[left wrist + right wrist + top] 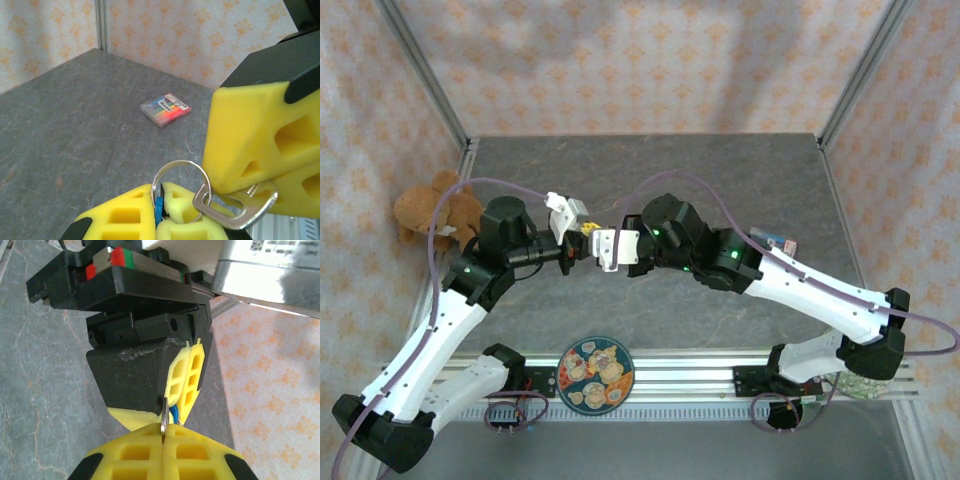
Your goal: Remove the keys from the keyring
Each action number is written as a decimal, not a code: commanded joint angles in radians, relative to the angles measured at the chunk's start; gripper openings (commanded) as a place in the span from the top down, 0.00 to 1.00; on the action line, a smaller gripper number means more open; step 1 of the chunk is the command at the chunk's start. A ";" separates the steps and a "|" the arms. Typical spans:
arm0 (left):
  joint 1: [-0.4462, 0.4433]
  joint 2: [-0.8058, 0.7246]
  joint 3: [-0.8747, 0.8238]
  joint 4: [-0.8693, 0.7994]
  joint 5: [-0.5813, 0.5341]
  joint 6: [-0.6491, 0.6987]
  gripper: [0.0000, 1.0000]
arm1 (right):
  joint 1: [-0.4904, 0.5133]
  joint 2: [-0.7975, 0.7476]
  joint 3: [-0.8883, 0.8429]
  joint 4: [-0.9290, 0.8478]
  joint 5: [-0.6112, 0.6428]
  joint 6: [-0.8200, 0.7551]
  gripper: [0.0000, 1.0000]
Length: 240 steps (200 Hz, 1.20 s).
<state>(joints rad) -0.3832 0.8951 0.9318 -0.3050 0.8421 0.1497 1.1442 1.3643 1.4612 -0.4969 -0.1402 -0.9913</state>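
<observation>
Above the middle of the grey table my two grippers meet tip to tip. In the left wrist view my left gripper (161,201) is shut on the keyring's small blue tag (158,210), and the thin metal ring (181,161) stands up from the yellow pads. A pale silvery key (250,212) hangs threaded on that ring, pinched between the right gripper's yellow fingers (250,135). In the right wrist view my right gripper (163,437) is shut on the key (163,424), seen edge-on, with the blue tag (175,414) just beyond. From above, the left gripper (582,238) and right gripper (596,236) touch.
A small clear pack of coloured pens (165,109) lies on the table (75,125) towards the far right (775,243). A brown teddy bear (430,215) sits at the left wall. A round picture plate (595,373) rests on the rail between the arm bases.
</observation>
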 commanded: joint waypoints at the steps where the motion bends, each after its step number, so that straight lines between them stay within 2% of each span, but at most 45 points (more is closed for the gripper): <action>1: -0.002 0.022 0.037 0.351 -0.097 -0.053 1.00 | 0.107 0.117 -0.063 -0.008 -0.467 0.057 1.00; 51: -0.001 0.007 0.020 0.387 -0.104 -0.073 1.00 | 0.108 0.182 -0.080 0.147 -0.325 0.185 1.00; 96: -0.001 -0.020 -0.013 0.429 -0.121 -0.088 1.00 | 0.100 0.200 -0.107 0.267 -0.316 0.277 1.00; 119: -0.002 -0.035 -0.042 0.459 -0.138 -0.099 1.00 | 0.065 0.191 -0.119 0.355 -0.316 0.411 1.00; 142: -0.001 -0.057 -0.067 0.454 -0.159 -0.094 1.00 | 0.024 0.147 -0.152 0.452 -0.239 0.518 1.00; 154: -0.002 -0.076 -0.090 0.459 -0.186 -0.096 0.90 | 0.000 0.120 -0.169 0.487 -0.192 0.554 1.00; 166: -0.002 -0.096 -0.118 0.469 -0.214 -0.099 0.75 | -0.025 0.091 -0.191 0.516 -0.163 0.582 1.00; 189: -0.002 -0.130 -0.163 0.475 -0.253 -0.108 0.60 | -0.069 0.033 -0.231 0.568 -0.138 0.621 1.00; 240: -0.002 -0.181 -0.197 0.438 -0.285 -0.108 0.47 | -0.130 -0.050 -0.284 0.588 -0.135 0.648 1.00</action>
<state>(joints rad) -0.3576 0.7486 0.7349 0.0353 0.5106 0.0490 1.0405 1.3319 1.2068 0.0631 -0.2306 -0.3908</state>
